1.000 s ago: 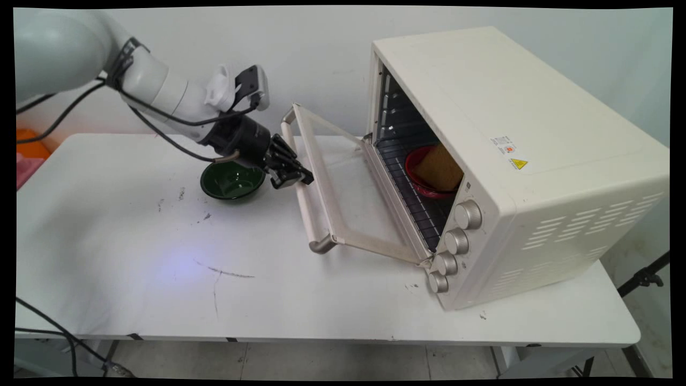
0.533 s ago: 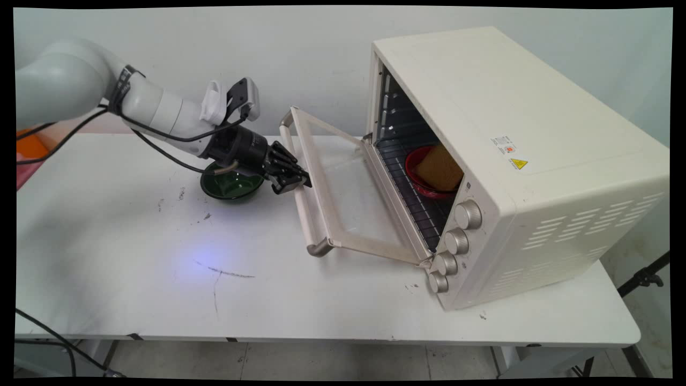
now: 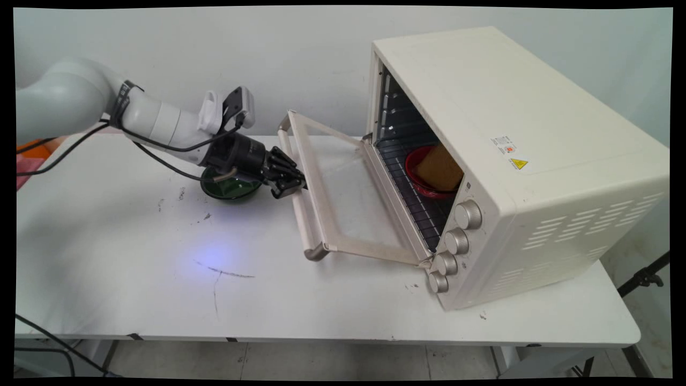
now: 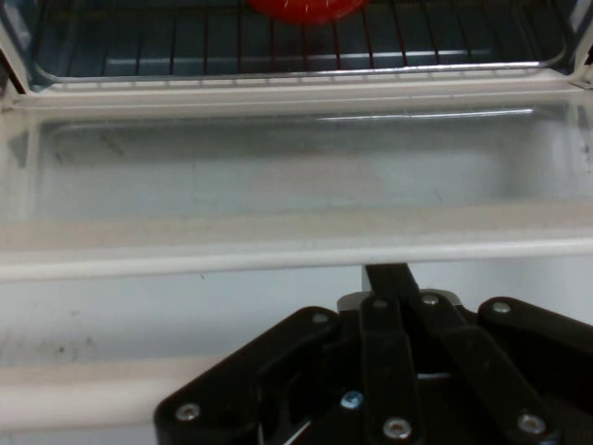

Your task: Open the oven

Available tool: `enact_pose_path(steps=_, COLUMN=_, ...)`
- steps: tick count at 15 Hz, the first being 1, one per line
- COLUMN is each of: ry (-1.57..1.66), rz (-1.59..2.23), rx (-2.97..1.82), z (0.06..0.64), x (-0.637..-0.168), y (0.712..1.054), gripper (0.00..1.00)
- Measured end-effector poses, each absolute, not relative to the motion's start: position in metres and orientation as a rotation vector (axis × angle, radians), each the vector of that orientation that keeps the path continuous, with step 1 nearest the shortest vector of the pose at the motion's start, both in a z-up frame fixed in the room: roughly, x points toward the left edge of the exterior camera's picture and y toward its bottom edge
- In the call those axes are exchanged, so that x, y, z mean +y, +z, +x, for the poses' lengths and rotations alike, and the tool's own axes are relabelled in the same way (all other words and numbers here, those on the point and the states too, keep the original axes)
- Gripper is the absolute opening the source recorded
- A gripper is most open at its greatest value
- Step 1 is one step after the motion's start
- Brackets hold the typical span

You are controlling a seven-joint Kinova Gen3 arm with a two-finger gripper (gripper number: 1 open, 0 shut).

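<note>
The claw [image 3: 296, 185] sits at the handle [image 3: 298, 203] of the toaster oven's [image 3: 509, 161] door [image 3: 343, 201], its fingers drawn close together on or against that bar — whether it truly grips the bar, I cannot tell. The door hangs partly open, sloping down toward the table [image 3: 268, 300]. Inside on the rack rests a red bowl [image 3: 420, 177] with a brown block [image 3: 438, 167] in it. A green bowl [image 3: 230, 187] stands just behind the claw — partly hidden by the wrist.

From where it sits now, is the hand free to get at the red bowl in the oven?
Probably not directly. The hand is at the door's handle, and the half-lowered door stands between it and the red bowl on the rack.
</note>
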State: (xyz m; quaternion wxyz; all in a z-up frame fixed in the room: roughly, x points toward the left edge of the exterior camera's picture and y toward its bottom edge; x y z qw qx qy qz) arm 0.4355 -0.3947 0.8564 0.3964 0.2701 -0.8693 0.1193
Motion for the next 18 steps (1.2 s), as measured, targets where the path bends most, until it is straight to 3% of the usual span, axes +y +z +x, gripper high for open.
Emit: enact_pose_path(steps=18, ry=0.282, rz=0.653, rx=-2.210, z=0.463, x=-0.371, y=0.831, gripper=0.00)
